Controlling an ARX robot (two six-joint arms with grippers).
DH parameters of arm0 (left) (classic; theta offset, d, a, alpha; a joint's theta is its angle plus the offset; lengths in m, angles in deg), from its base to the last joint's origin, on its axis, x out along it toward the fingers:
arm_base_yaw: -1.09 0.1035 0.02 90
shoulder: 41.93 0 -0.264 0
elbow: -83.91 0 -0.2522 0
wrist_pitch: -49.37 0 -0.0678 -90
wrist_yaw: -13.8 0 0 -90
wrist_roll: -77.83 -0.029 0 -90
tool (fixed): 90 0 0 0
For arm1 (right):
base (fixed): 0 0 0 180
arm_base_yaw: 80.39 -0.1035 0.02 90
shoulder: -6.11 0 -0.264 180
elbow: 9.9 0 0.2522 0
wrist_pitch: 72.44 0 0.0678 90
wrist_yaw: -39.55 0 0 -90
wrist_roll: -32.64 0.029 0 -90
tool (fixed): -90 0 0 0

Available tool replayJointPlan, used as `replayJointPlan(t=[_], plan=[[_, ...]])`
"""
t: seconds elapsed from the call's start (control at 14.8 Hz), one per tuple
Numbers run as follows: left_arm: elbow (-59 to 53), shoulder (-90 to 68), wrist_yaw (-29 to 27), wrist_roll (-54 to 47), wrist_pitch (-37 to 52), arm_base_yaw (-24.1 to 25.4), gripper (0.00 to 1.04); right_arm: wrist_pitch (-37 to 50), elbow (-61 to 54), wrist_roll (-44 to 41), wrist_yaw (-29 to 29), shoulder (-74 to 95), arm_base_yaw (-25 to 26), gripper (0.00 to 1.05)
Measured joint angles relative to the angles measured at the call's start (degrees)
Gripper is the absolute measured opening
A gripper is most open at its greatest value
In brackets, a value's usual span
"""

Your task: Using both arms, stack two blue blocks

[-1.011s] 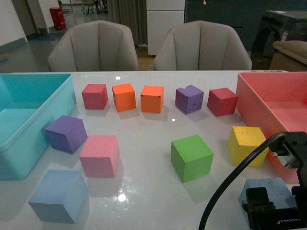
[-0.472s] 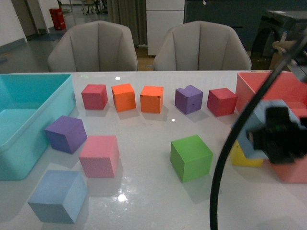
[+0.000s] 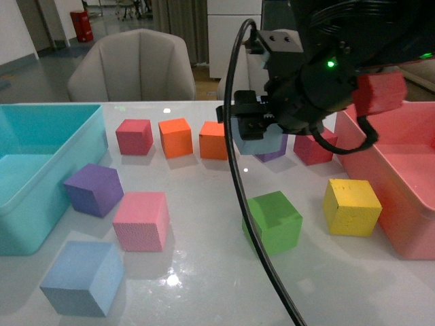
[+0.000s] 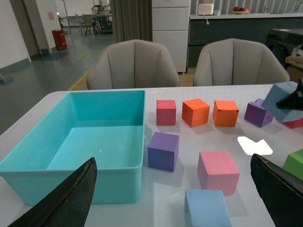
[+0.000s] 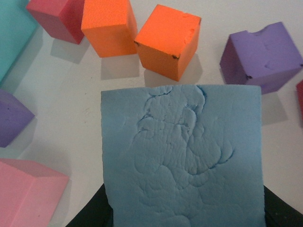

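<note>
A glossy white table (image 3: pixel 204 176) is sitting before two grey chairs, and in the front view the right gripper (image 3: pixel 258 129) is pinching one blue block (image 3: pixel 260 145) in the air over the far row of cubes. The second blue block (image 3: pixel 83 277) is lying on the table at the near left, well apart from it and near a pink cube (image 3: pixel 141 221). A black cable (image 3: pixel 234 170) is looping down past the green cube (image 3: pixel 272 222), so it may be risking a snag or a nudge once the arm is crossing. In the left wrist view the left gripper (image 4: pixel 173 161) is hanging empty with its fingers (image 4: pixel 71 203) spread wide above the second blue block, so both arms could be heading for one spot and colliding there. In the right wrist view the jaws are showing only at the lower left and right of the carried block, whose face is looking wrinkled; soft foam held so may be twisting or slipping, then landing off-centre and tipping off
</note>
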State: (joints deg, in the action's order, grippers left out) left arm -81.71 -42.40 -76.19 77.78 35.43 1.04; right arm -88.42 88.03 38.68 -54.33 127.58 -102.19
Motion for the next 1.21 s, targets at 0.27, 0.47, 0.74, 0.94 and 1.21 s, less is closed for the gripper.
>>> replayJointPlan(t=[0.27, 0.47, 0.74, 0.94, 1.21], plan=[[0.00, 0.00, -0.04, 0.00, 0.00, 0.00, 0.98, -7.54, 15.26, -8.79, -4.92, 13.29, -1.07, 0.49], [0.00, 0.00, -0.02, 0.00, 0.00, 0.00, 0.98, -9.75, 18.51, -15.69, -7.02, 17.64, -1.07, 0.49], [0.00, 0.00, -0.02, 0.02, 0.00, 0.00, 0.98, -12.04, 21.14, -18.18, -8.22, 20.65, -1.07, 0.49], [0.00, 0.00, -0.02, 0.00, 0.00, 0.00, 0.98, -13.18, 23.30, -18.29, -8.22, 22.62, -1.09, 0.49], [0.00, 0.00, -0.02, 0.02, 0.00, 0.00, 0.98, -13.90, 24.13, -18.34, -8.57, 22.84, -1.07, 0.93]])
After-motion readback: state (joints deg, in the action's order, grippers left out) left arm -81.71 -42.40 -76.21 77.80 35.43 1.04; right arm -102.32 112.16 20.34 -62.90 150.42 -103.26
